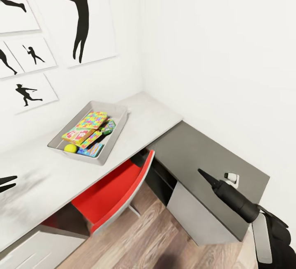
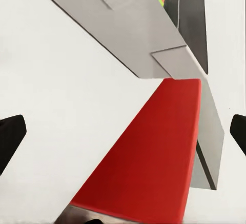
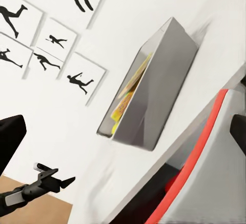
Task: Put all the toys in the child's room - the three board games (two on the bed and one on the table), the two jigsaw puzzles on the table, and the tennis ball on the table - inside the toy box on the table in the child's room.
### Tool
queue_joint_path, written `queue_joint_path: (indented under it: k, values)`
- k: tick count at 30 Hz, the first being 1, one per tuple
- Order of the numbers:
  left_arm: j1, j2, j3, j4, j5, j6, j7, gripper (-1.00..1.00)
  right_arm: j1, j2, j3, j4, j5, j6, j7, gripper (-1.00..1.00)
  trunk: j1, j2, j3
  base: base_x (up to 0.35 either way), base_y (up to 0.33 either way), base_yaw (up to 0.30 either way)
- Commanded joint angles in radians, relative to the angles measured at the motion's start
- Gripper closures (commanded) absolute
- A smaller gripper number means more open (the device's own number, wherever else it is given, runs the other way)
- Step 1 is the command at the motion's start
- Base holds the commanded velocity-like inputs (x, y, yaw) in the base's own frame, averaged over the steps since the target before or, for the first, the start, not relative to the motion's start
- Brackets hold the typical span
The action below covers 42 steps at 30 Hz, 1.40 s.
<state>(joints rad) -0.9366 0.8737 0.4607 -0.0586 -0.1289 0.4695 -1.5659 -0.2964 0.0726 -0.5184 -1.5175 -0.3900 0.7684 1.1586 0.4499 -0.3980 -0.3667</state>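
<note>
Toy box (image 1: 119, 115) sits left of centre on the table (image 1: 152, 117), already stuffed with jigsaw puzzles (image 1: 92, 120), board games (image 1: 91, 150) and the tennis ball (image 1: 70, 148) (looks nearly done). Left claw (image 2: 123, 131) and right claw (image 3: 123, 131) both spread wide, holding nothing, probably between trips.

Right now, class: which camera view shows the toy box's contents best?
The head view: it looks down into the open toy box, showing the colourful boxes and the tennis ball. The right wrist view shows it side-on, contents edge-on. The left wrist view catches a sliver.
</note>
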Motion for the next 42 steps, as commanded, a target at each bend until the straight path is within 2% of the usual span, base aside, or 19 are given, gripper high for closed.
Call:
queue_joint_path:
  k: [1, 11, 14, 20, 23, 30, 42]
  values:
    - [-0.001, 0.0, 0.008, 0.0, -0.011, 0.011, -0.005, -1.0, -0.001, 0.001, -0.002, 0.0, -0.001, 0.006, 0.002, -1.0, 0.0, -0.002, -0.001, -0.267, 0.152, -0.246]
    - [-0.001, 0.003, 0.009, 0.0, -0.01, 0.01, -0.005, -1.0, -0.001, 0.001, -0.003, 0.001, -0.001, 0.006, 0.003, -1.0, 0.0, -0.002, 0.008, -0.199, 0.09, -0.246]
    - [-0.001, 0.02, 0.009, 0.001, -0.01, 0.01, -0.005, -1.0, -0.001, 0.001, -0.003, 0.001, -0.001, 0.005, 0.002, -1.0, 0.0, -0.002, 0.011, -0.031, 0.009, -0.247]
    - [-0.001, 0.103, 0.009, 0.008, -0.007, 0.012, -0.005, -1.0, -0.001, 0.001, -0.002, 0.002, 0.0, 0.004, 0.0, -1.0, 0.0, -0.002, 0.017, -0.007, 0.002, -0.247]
    - [-0.001, 0.117, 0.009, 0.009, -0.006, 0.022, -0.005, -1.0, -0.001, 0.003, -0.001, 0.002, 0.004, 0.004, 0.0, -1.0, 0.0, -0.002, 0.02, -0.001, 0.0, -0.247]
    - [-0.001, 0.119, 0.012, 0.007, -0.007, 0.053, -0.005, -1.0, -0.001, 0.004, -0.001, 0.001, 0.009, 0.002, -0.001, -1.0, 0.0, -0.002, 0.028, 0.0, 0.0, -0.24]
    - [-0.001, 0.121, 0.012, 0.001, -0.008, 0.055, -0.005, -1.0, -0.001, 0.005, 0.0, 0.001, 0.012, 0.001, -0.001, -1.0, 0.0, -0.002, 0.042, 0.0, 0.0, -0.225]
